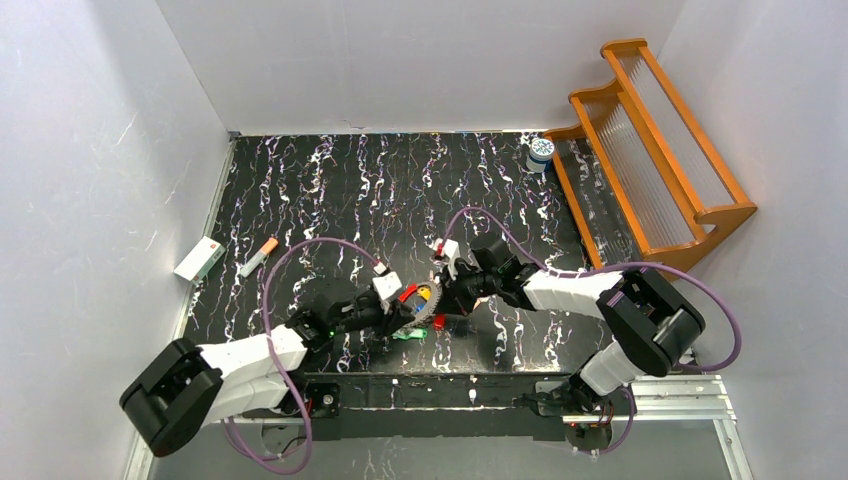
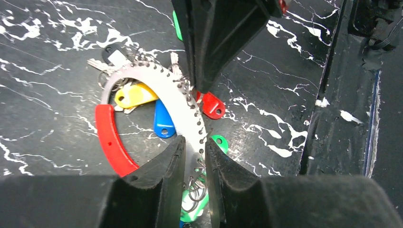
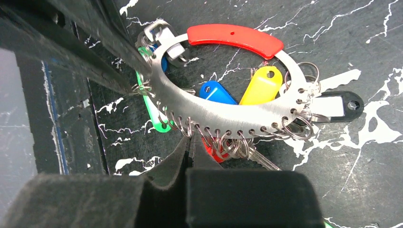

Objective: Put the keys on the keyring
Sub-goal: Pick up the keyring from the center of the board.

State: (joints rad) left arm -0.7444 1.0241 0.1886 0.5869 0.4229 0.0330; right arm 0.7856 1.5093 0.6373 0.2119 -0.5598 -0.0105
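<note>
A: First entry, and where kept?
B: Entry one, keyring [image 1: 425, 300]: over the table [image 1: 330, 190], near the middle of its near edge, between the two grippers. Lifted or resting, not clear.

A: Make and finish?
B: Flat silvery metal band bent into a loop, with a row of small holes punched along one rim. Smooth red plastic arc [image 2: 111, 142] along part of the curve. Thin wire rings [image 3: 266, 133] threaded through the holes. Entry two, keys [image 3: 259, 85]: small and silvery, with glossy plastic heads in yellow, blue, red and green.

A: Tools?
B: Tool one, right gripper [image 3: 190, 142]: clenched, tips at the holed rim, seemingly pinching a thin wire ring. Tool two, left gripper [image 2: 194, 152]: fingers narrow, one on either side of the band. Pressing it or just short, cannot tell.

A: Step in hand?
B: Probably steadying the loop from both sides before threading. One green key [image 2: 195, 209] low by the left fingers; on or off the loop, unclear.

A: Next move?
B: Likely a firm left hold, then a fine, well-aimed feed of a wire ring into a hole. Slick metal, tiny openings, little margin.
</note>
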